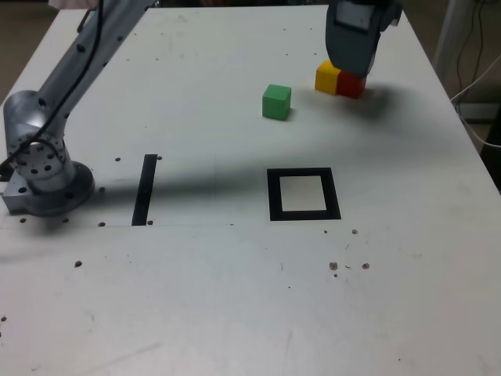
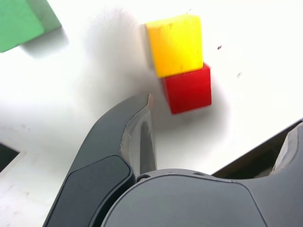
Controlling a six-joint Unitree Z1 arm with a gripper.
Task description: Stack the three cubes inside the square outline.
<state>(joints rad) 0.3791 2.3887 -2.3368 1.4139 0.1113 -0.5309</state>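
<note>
Right of centre in the exterior view, the yellow cube (image 1: 327,77) and the red cube (image 1: 351,84) sit side by side on the white table, touching. The green cube (image 1: 276,102) stands alone to their left. My gripper (image 1: 354,63) hangs just above the yellow and red pair and partly covers them. In the wrist view the jaws are spread wide with nothing between them; the gripper (image 2: 222,113) is beside the red cube (image 2: 188,90), with the yellow cube (image 2: 175,45) beyond it and the green cube (image 2: 19,21) off to the side. The square outline (image 1: 274,196) lies nearer the front, with no cube in it.
A narrow black strip (image 1: 145,189) lies on the table at the exterior view's left, next to the arm's base (image 1: 43,168). The table's right edge (image 1: 470,133) runs some way to the right of the cubes, with cables beyond it.
</note>
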